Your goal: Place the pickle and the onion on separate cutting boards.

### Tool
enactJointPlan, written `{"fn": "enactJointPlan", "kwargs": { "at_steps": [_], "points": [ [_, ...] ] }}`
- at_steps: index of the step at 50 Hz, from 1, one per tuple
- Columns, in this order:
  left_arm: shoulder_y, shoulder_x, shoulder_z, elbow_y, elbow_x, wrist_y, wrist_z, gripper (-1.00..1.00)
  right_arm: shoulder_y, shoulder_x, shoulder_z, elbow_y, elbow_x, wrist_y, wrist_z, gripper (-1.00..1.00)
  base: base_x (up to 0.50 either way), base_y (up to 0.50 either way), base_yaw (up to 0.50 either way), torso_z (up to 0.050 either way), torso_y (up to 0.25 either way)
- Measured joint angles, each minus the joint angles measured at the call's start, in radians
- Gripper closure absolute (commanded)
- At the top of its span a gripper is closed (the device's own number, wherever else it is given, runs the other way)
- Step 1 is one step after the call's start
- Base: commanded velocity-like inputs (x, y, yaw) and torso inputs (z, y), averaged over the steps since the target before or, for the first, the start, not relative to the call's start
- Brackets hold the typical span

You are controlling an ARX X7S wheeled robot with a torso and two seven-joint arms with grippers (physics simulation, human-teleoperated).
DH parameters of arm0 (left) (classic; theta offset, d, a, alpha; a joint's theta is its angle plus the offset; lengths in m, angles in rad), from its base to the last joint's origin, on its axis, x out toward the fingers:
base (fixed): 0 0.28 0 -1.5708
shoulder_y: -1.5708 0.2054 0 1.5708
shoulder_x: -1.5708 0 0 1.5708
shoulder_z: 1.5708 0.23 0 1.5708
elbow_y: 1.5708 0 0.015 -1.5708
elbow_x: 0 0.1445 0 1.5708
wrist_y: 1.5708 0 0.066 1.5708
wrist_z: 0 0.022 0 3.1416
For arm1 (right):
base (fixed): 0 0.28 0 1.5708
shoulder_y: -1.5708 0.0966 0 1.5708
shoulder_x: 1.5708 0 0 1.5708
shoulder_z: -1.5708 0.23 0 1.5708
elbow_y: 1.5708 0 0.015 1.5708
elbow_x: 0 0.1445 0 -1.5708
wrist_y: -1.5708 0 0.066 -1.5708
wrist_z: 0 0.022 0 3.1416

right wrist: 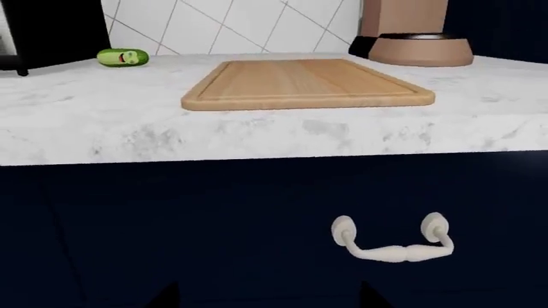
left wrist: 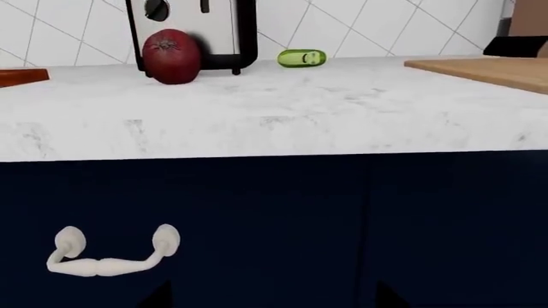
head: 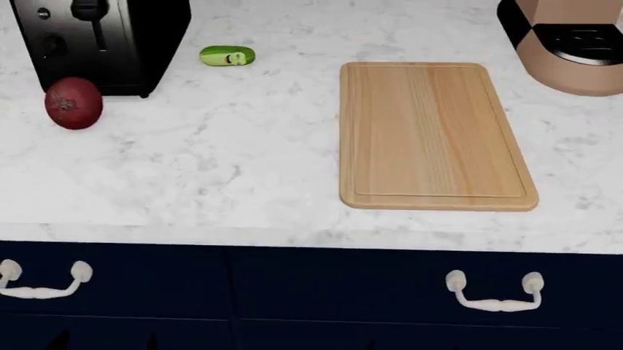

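Observation:
The dark-red onion (head: 73, 103) sits on the white marble counter at the left, in front of a toaster; it also shows in the left wrist view (left wrist: 171, 56). The green pickle (head: 227, 56) lies further back, right of the toaster, and shows in both wrist views (left wrist: 301, 58) (right wrist: 122, 58). One light wooden cutting board (head: 428, 135) lies empty at centre-right (right wrist: 308, 83) (left wrist: 492, 69). My left gripper (left wrist: 272, 296) and right gripper (right wrist: 267, 295) hang low in front of the navy cabinet, below the counter edge. Only their dark fingertips show, wide apart, with nothing between them.
A black-and-steel toaster (head: 98, 40) stands at the back left. A tan coffee machine (head: 570, 44) stands at the back right. White drawer handles (head: 492, 292) (head: 39, 281) stick out of the cabinet front. An orange-brown object's edge (left wrist: 22, 77) shows far left.

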Motion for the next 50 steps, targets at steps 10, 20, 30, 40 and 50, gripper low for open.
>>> {"fn": "enactJointPlan", "kwargs": {
  "at_steps": [10,20,30,40,50],
  "points": [
    [-0.002,-0.012,0.016,-0.001,-0.008,0.002,-0.015,-1.00,0.003,0.011,-0.017,0.009,-0.011,-0.014,0.018,-1.00,0.00,0.00,0.00,0.050,0.081],
    [-0.004,-0.023,0.030,-0.002,-0.018,0.001,-0.028,-1.00,0.007,0.020,-0.029,0.018,-0.009,-0.020,0.029,-1.00,0.00,0.00,0.00,0.050,0.081],
    [-0.006,-0.033,0.042,-0.001,-0.026,-0.002,-0.041,-1.00,0.010,0.027,-0.038,0.024,-0.003,-0.024,0.038,-1.00,0.00,0.00,0.00,0.050,0.081],
    [-0.006,-0.042,0.052,0.001,-0.032,-0.004,-0.054,-1.00,0.011,0.033,-0.045,0.025,0.007,-0.022,0.044,-1.00,0.00,0.00,0.00,0.022,0.032],
    [0.000,-0.003,0.011,0.041,0.024,-0.053,-0.012,-1.00,0.021,-0.017,0.008,0.084,-0.066,-0.077,-0.026,-1.00,0.00,0.00,0.00,0.000,0.000]
  ]
}}
